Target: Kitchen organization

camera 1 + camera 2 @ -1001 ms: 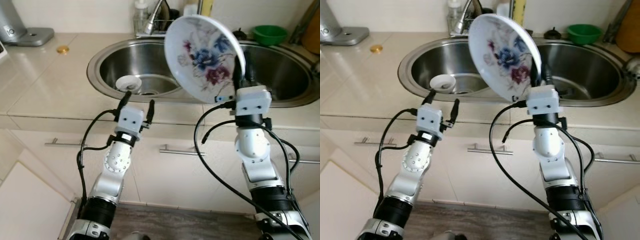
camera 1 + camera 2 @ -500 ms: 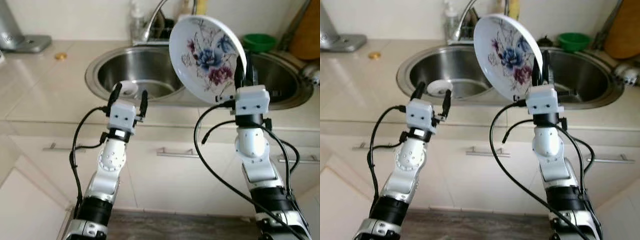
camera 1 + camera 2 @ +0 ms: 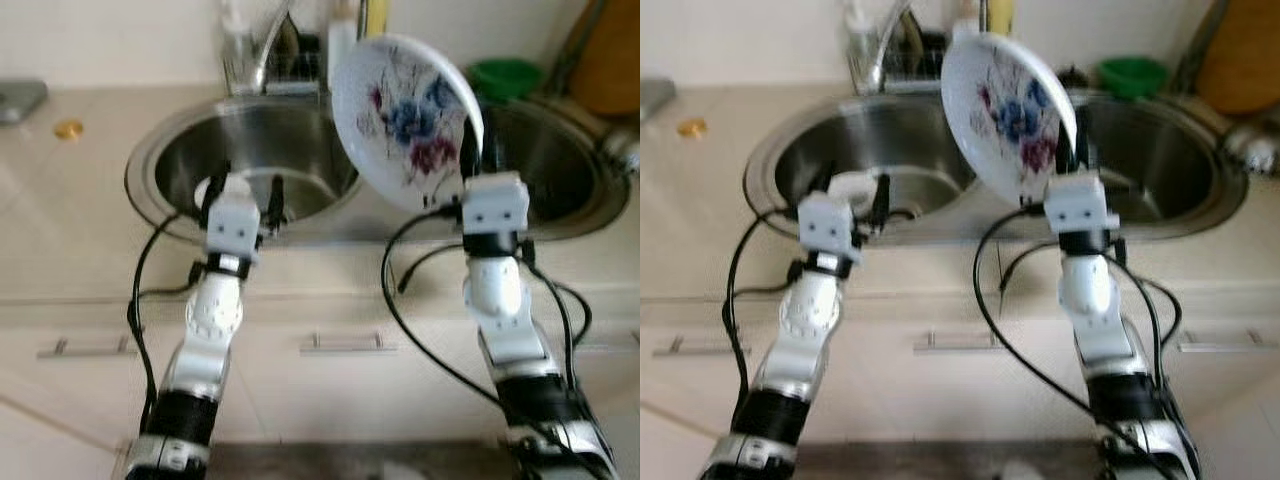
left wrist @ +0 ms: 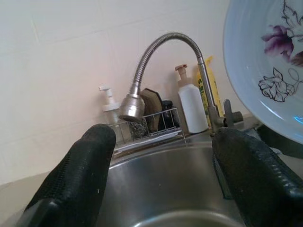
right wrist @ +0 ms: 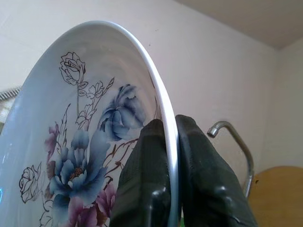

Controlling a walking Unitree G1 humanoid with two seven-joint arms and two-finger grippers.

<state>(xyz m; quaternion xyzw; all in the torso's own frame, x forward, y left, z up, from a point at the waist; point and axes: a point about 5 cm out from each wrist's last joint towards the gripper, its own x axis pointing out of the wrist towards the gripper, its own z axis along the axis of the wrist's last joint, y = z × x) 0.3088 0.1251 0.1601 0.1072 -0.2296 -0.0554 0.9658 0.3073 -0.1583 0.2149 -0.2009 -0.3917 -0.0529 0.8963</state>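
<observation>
Left eye view: gold coin (image 3: 68,128) on the table (image 3: 60,210) far left | left pincer (image 3: 243,190) spread wide, holding nothing, over the left sink (image 3: 180,150) | flower plate (image 3: 405,120) held up on its edge above the sinks | right pincer (image 3: 478,160) pinching the plate's rim | green bowl (image 3: 505,75) behind.

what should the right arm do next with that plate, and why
Probably lower the plate toward the sink or its rack. The right pincer pinches the plate's rim, holding it tilted on edge above the basin. The left pincer is open and idle over the left basin, so it could steady the plate if needed.
</observation>
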